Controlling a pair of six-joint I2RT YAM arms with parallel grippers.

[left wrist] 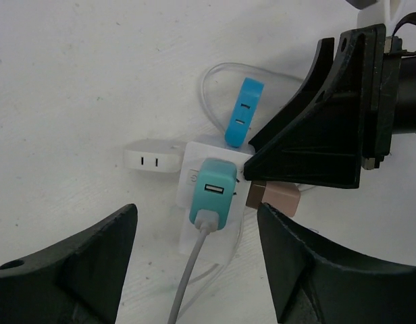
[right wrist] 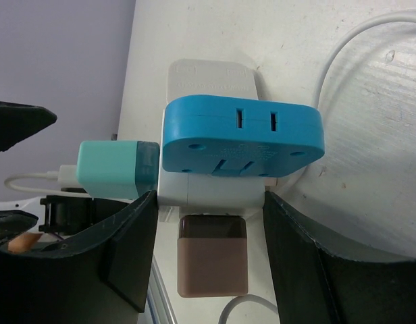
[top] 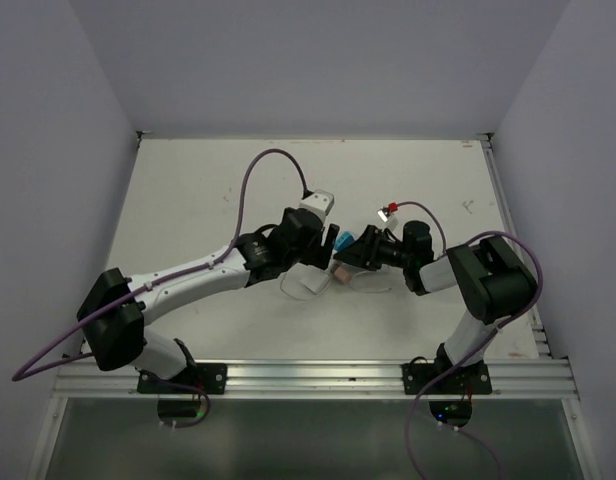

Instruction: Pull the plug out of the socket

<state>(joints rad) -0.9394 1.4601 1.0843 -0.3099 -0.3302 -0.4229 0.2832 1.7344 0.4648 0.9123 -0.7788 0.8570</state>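
White scuffed tabletop (top: 188,190) between lilac walls (top: 288,60); left hand (left wrist: 196,229) wide, right hand (right wrist: 209,202) tight around socket (left wrist: 190,179).

You find the white cube socket (left wrist: 192,177) held up in the right hand, plugs seated on several faces. The teal plug (left wrist: 213,192) is fully inserted, and a grey cable (left wrist: 188,270) trails from its USB port. A blue adapter (left wrist: 243,111), a brown plug (left wrist: 275,198) and a white plug (left wrist: 152,156) occupy other faces.
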